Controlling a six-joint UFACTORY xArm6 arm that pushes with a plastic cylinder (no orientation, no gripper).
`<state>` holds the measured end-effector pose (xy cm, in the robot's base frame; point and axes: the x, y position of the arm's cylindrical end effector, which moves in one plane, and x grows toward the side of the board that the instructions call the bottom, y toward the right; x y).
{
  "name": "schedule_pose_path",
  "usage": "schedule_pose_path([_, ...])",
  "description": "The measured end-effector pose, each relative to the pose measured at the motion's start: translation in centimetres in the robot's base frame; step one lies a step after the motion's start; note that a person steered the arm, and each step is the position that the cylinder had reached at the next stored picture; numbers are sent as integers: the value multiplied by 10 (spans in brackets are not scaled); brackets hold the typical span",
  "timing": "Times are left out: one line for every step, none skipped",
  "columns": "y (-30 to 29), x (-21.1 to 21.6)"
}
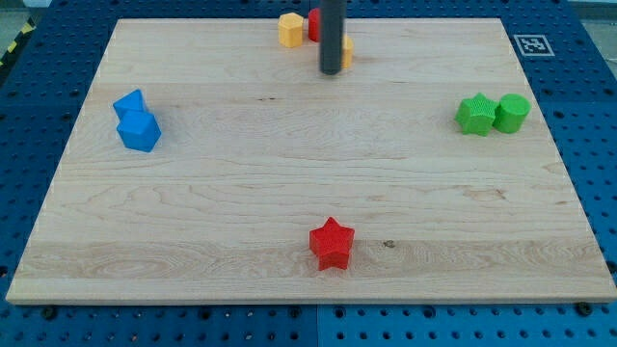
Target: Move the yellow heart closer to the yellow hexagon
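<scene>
My tip [331, 70] stands near the top edge of the wooden counter [289, 183], a little right of the middle of the view. The rod comes straight down from the view's top, and its dark lower end hides most of what lies behind it.

There are no jaws on this arm, only the straight rod, so nothing here stands apart, together or clamped on anything.

The yellow hexagon [290, 30] sits at the top edge, just to the view's left of the rod. A red block [314, 24], whose shape I cannot make out, is wedged between the hexagon and the rod, half covered by the rod. The yellow heart [346, 51] shows only as a small sliver poking out from the rod's right side, just above my tip; its shape cannot be confirmed from the part that shows. It appears to touch the rod or lie just behind it, and the rod stands between it and the hexagon.

Well away from this group, a red star [332, 243] lies near the bottom centre. Two blue blocks [136, 121] touch each other at the view's left. At the view's right, a green star-like block [475, 114] touches a green cylinder [512, 113]
</scene>
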<state>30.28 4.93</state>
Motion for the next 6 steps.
schedule_pose_path([49, 0])
schedule_pose_path([60, 0])
schedule_pose_path([54, -2])
schedule_pose_path([34, -14])
schedule_pose_path([23, -23])
schedule_pose_path([13, -26])
